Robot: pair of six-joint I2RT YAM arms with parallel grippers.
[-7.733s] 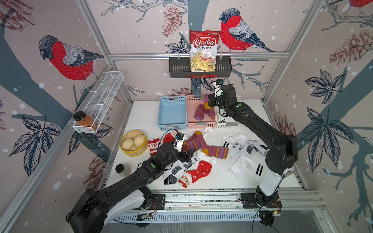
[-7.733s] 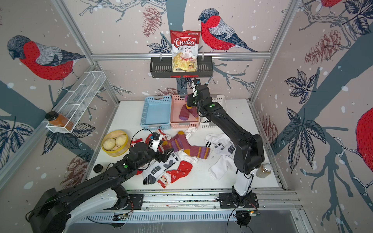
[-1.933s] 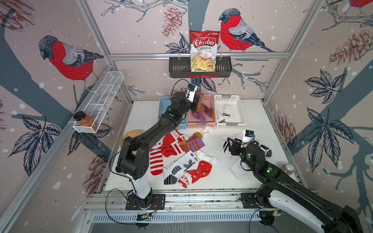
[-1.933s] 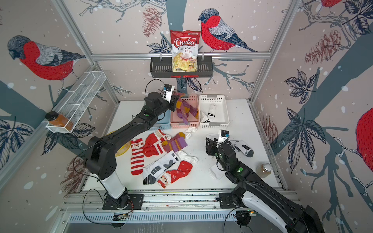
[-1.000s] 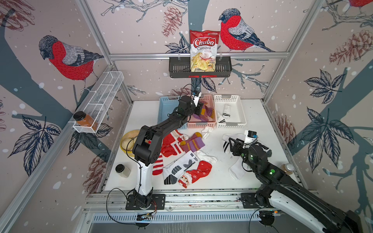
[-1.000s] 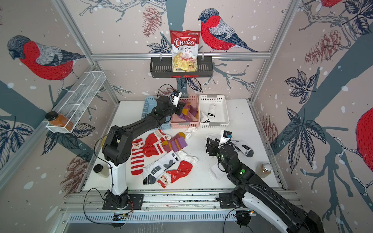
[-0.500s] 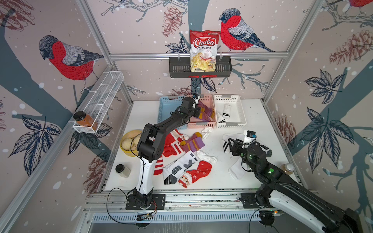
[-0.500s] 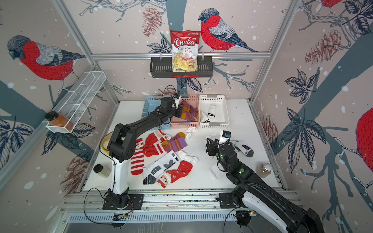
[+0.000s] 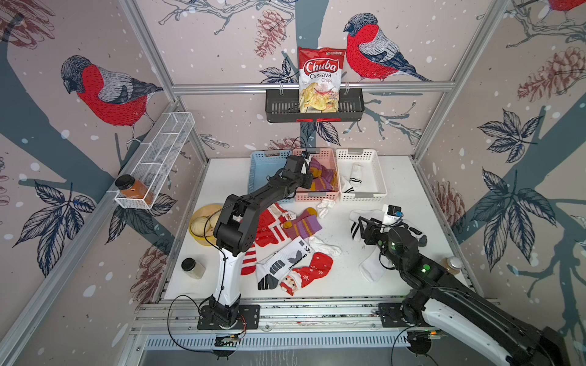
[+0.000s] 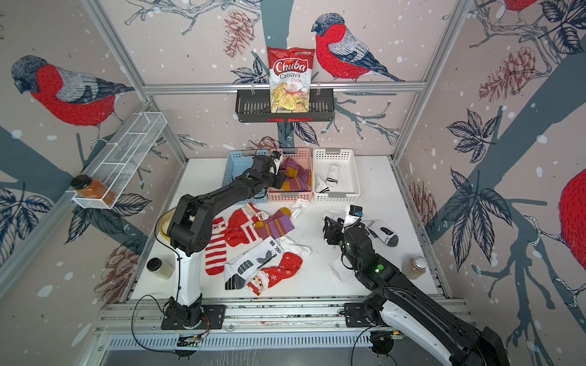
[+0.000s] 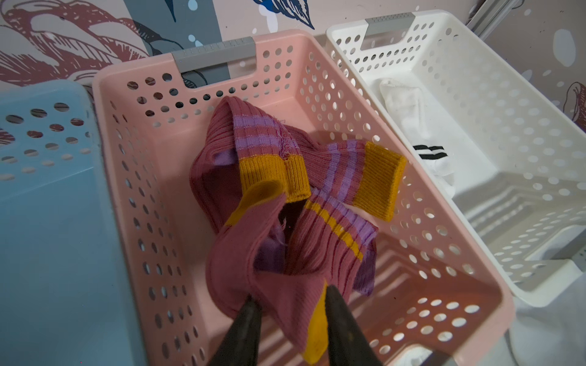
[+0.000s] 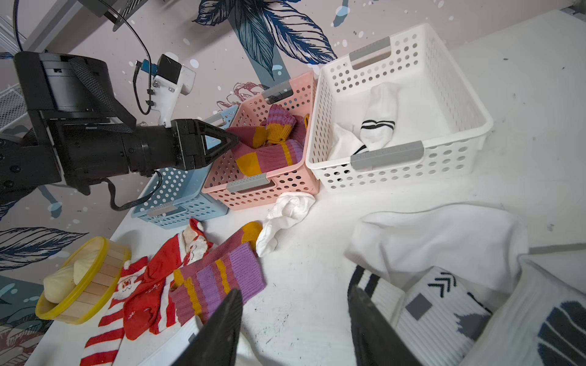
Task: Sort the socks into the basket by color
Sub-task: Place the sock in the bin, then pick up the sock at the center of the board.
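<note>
Left gripper [image 11: 290, 293]: jaws slightly parted around maroon sock [image 11: 234, 253] in pink basket [image 11: 142, 177]; lower than before. Right gripper [image 12: 295, 288]: half open, empty, above white socks [image 12: 444, 247], unmoved.

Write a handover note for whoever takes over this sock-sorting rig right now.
Left gripper: open over the pink basket, dropped maroon sock between its fingers.
Right gripper: open, empty, by the loose white socks.
Done: maroon socks in pink basket, binned white socks in white basket.
Left: red Christmas socks, loose maroon sock and loose white socks on the table; blue basket shows no socks.
</note>
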